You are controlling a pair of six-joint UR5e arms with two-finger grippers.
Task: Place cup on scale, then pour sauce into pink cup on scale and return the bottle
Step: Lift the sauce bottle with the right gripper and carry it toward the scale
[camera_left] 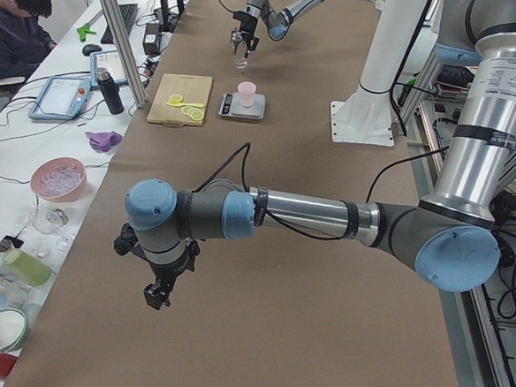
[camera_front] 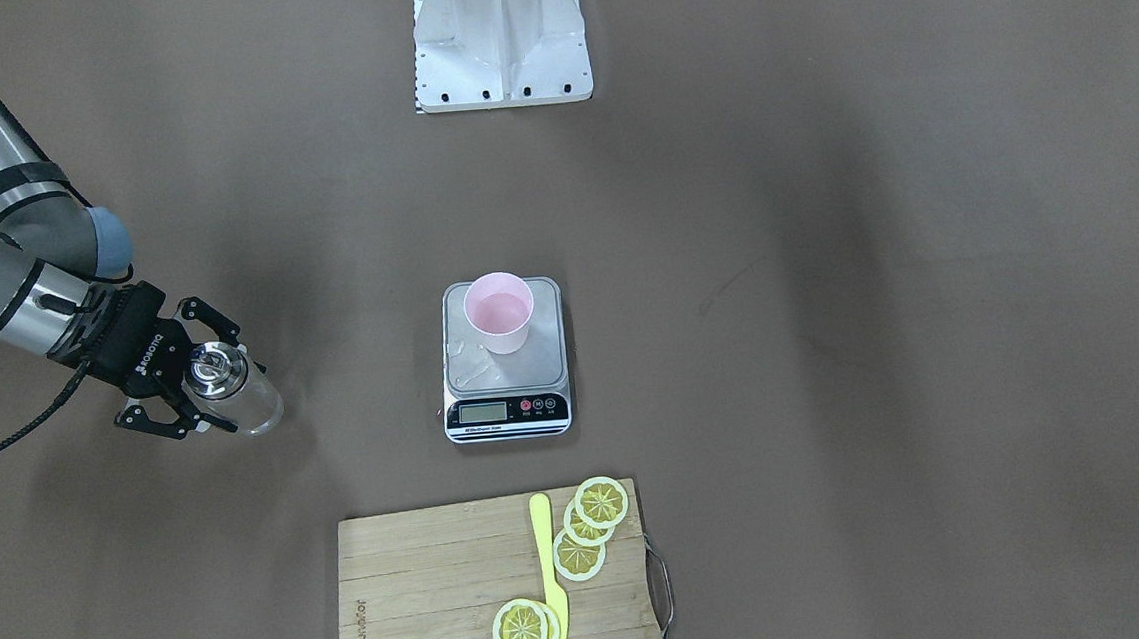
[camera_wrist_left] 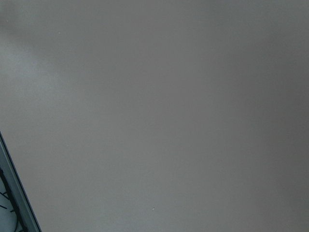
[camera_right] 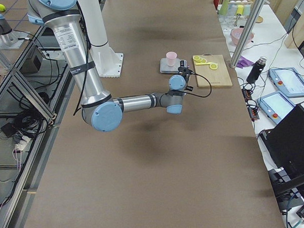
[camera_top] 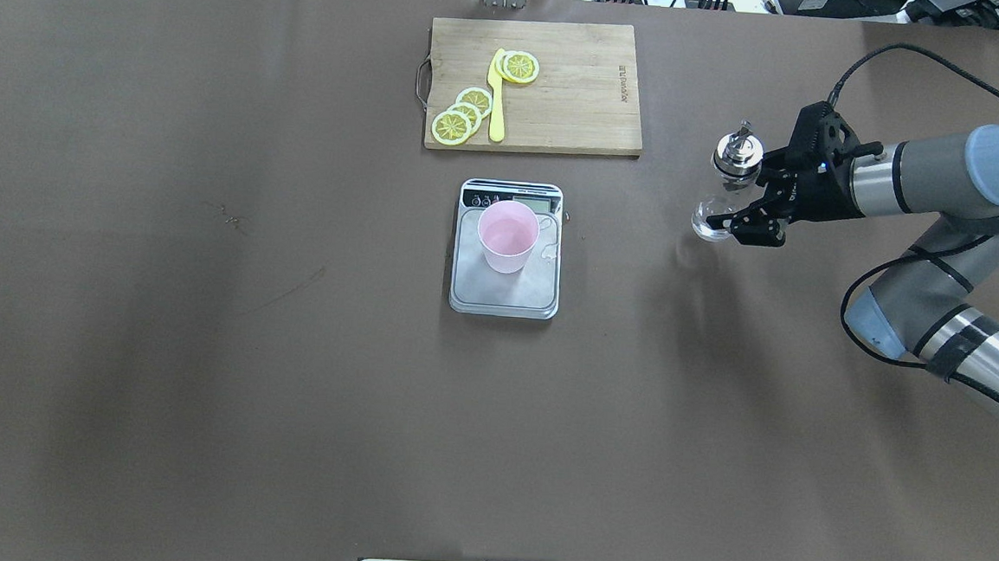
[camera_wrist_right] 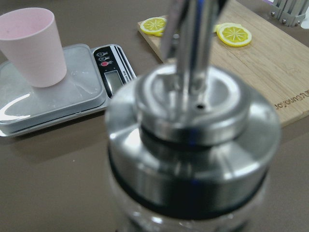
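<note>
The brown table (camera_top: 201, 340) carries the scale (camera_top: 504, 296) at its middle, with the wooden cutting board (camera_top: 581, 86) near it.

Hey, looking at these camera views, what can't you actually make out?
- Reading on the scale: digits too small in the front-facing and overhead views, blurred in the right wrist view.
- Whether the left end effector is open or shut: it shows only from above and behind in the exterior left view.
- What the bottle contains: its blurred cap fills the right wrist view.
- Fill of the cup: the inside looks uniformly pink from above.
</note>
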